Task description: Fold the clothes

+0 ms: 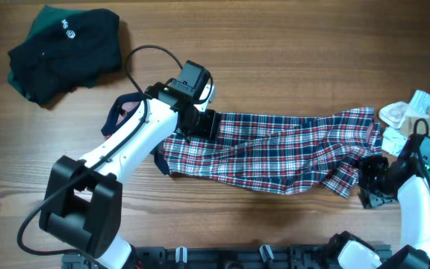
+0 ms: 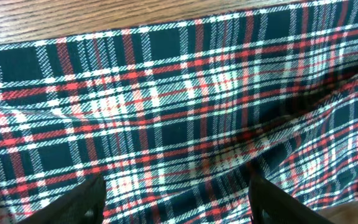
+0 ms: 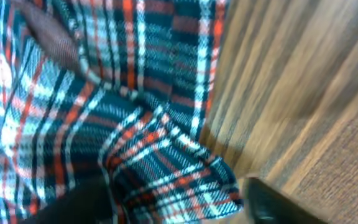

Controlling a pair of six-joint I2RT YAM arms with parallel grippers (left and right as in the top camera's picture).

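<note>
Overhead: plaid garment (image 1: 275,149) lies crumpled lengthwise on worktop (image 1: 275,45), centre to right; left gripper (image 1: 202,124) at its upper left edge, right gripper (image 1: 366,173) at its right end; dark green clothes (image 1: 66,52) top left
Left wrist: gripper spread wide over plaid, nothing held
Right wrist: gripper wide, plaid corner between, unpinched

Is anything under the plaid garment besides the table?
Mostly bare wooden table shows around the plaid garment. Whatever lies beneath is covered by the cloth itself, and the left arm hides the garment's left end from above.
</note>
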